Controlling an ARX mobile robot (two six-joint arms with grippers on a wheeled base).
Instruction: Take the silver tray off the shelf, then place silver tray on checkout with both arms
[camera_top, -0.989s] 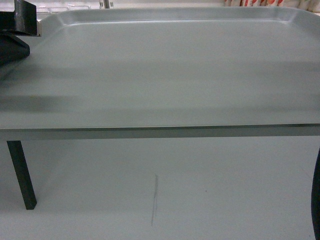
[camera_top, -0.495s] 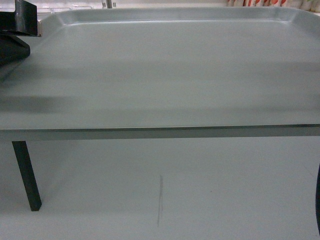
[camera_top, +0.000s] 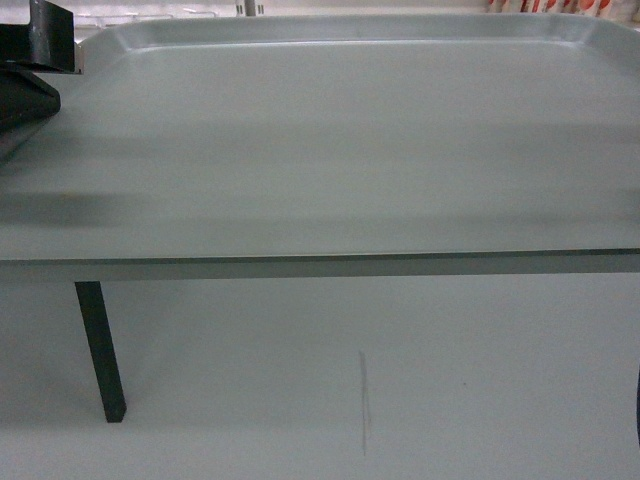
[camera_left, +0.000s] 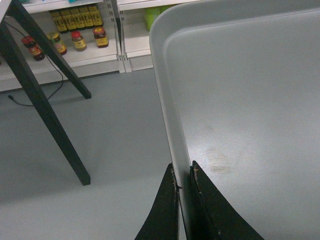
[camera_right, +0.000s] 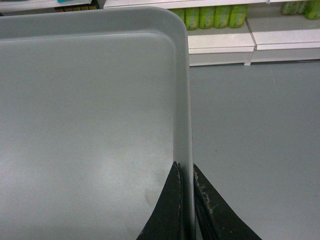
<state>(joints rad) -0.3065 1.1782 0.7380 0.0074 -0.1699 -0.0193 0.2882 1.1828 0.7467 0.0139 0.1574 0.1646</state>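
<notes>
Above grey floor (camera_left: 115, 130), two end effectors (camera_left: 184, 175) (camera_right: 186, 172) pinch one silver tray (camera_top: 340, 140).

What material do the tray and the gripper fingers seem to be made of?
The silver tray looks like matte grey metal: soft, diffuse sheen, thin rolled rim, faint stains; coated plastic is possible. The right gripper fingers look like black hard plastic or rubber, with scuffed edges.

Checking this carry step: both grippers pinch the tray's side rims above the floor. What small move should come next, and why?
Probably keep carrying the silver tray level toward the checkout. The left gripper and right gripper each clamp a side rim, grey floor lies beneath, and no white counter shows yet, so releasing would drop it.
</notes>
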